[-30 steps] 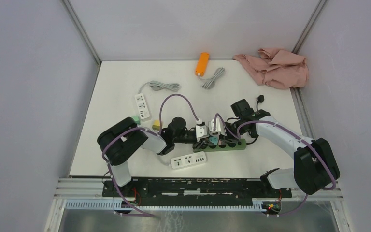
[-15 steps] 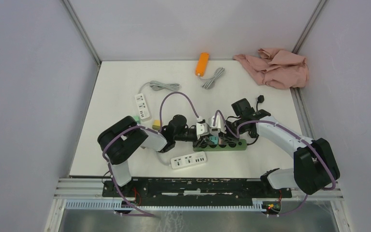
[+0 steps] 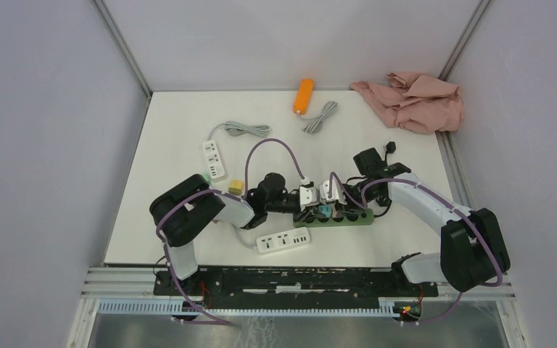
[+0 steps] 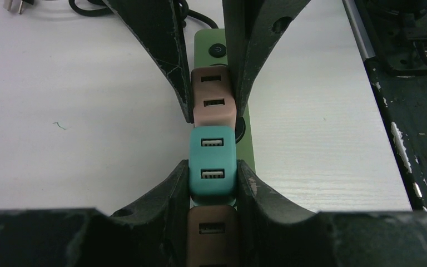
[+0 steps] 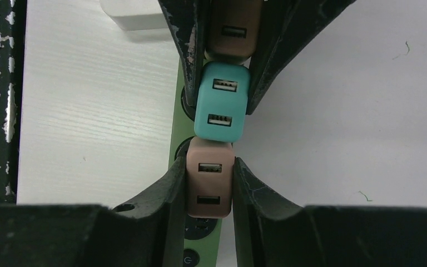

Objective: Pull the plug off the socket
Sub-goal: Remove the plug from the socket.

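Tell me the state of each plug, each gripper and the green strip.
teal plug: on the strip, gripped.
pink plug: on the strip, gripped.
brown plug: on the strip.
left gripper: shut on teal plug.
right gripper: shut on pink plug.
green strip: lying flat, switch state unclear.

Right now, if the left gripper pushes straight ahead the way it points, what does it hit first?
The pink-brown plug, right beyond the teal plug the left gripper grips; the right gripper clamps that one. Gap looks nil, depth unclear.
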Robot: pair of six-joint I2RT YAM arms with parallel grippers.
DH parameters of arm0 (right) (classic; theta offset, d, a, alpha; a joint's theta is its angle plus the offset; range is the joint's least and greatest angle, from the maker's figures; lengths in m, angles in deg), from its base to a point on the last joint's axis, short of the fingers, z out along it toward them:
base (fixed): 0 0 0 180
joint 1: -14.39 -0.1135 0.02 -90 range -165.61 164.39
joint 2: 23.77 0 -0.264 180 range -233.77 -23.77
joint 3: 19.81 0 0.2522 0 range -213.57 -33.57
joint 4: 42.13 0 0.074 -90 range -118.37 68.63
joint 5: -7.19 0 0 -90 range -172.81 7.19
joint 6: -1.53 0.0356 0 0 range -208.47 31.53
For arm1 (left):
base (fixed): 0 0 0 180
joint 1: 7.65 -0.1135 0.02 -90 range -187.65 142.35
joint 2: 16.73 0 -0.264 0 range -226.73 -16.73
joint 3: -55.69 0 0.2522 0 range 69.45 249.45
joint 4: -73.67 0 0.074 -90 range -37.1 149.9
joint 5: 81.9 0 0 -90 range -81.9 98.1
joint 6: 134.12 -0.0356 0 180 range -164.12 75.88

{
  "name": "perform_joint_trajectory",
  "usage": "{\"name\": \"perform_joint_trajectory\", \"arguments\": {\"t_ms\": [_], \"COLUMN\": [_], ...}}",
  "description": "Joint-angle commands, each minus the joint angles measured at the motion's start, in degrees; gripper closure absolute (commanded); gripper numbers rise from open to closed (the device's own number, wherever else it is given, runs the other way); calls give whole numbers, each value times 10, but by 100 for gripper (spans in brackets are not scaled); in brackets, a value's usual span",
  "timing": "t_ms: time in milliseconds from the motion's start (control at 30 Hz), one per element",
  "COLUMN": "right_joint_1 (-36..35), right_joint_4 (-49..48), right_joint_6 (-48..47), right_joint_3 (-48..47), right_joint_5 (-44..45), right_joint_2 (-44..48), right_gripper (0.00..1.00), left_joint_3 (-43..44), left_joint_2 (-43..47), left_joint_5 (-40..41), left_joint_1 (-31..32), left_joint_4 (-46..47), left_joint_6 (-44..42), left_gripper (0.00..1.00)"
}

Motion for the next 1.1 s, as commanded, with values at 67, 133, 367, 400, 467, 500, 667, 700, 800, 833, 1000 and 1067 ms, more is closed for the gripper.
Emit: {"name": "perform_joint_trajectory", "arguments": {"t_ms": [67,133,367,400,467,500,667,700,800,833,1000,1067], "right_joint_1": [-42,-36,18,18,18,15,-22,-25,-26,-25,10,31], "right_joint_4": [-20,-44,-10,5,49,66,52,40,-8,-22,-43,-24], "right_joint_6": [43,74,-3,-22,-67,-90,-76,-53,31,47,64,38], "right_joint_3": [-18,-20,-3,-1,-1,-1,-1,-6,-15,-14,-11,-10], "right_joint_5": [-86,-54,-23,-27,-49,-63,-93,-100,-104,-98,-62,-56], "right_joint_2": [0,4,21,21,20,20,20,17,18,20,25,32], "right_gripper": [100,100,100,100,100,100,100,100,100,100,100,100], "left_joint_3": [9,7,2,0,-1,-1,0,0,1,1,0,0], "left_joint_2": [-17,-17,-15,-15,-14,-14,-16,-16,-17,-18,-18,-18], "left_joint_5": [10,10,12,12,13,13,13,13,13,13,14,14], "left_joint_1": [4,4,3,3,4,3,3,4,4,3,4,3], "left_joint_4": [-27,-25,-17,-15,-13,-13,-12,-12,-13,-12,-12,-12], "left_joint_6": [-32,-32,-33,-33,-33,-33,-33,-33,-32,-32,-32,-32], "left_gripper": [97,97,97,97,97,97,97,97,97,97,97,97]}}
